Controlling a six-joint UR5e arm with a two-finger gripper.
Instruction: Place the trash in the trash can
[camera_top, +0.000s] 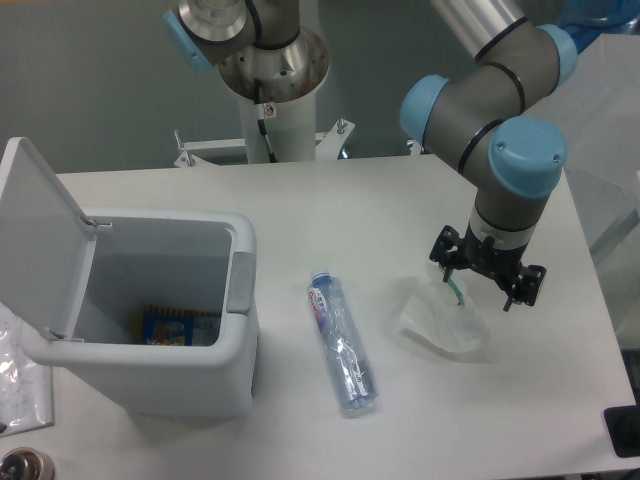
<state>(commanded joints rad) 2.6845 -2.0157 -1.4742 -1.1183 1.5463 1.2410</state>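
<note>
Nearest the camera stands the trash can (160, 330), a boxy light-grey bin at the left front of the white table (400, 190), its flat lid (40, 240) swung up and back on the left side, its grey latch tab (240, 283) on the right rim. Something blue and orange lies at the bottom inside. My arm (500, 120) reaches in from the upper right, grey with light-blue caps.

Next in size, the crushed clear bottle (342, 345) lies flat on the table just right of the bin — blue cap toward the back, red-blue label near that end. Further right, the crumpled clear wrapper (445, 325) sits on the table with its green strip (456, 292) showing near the top. My end effector (487, 280) hangs right over it, fingers spread wide — gripping nothing that I can make out.
</note>
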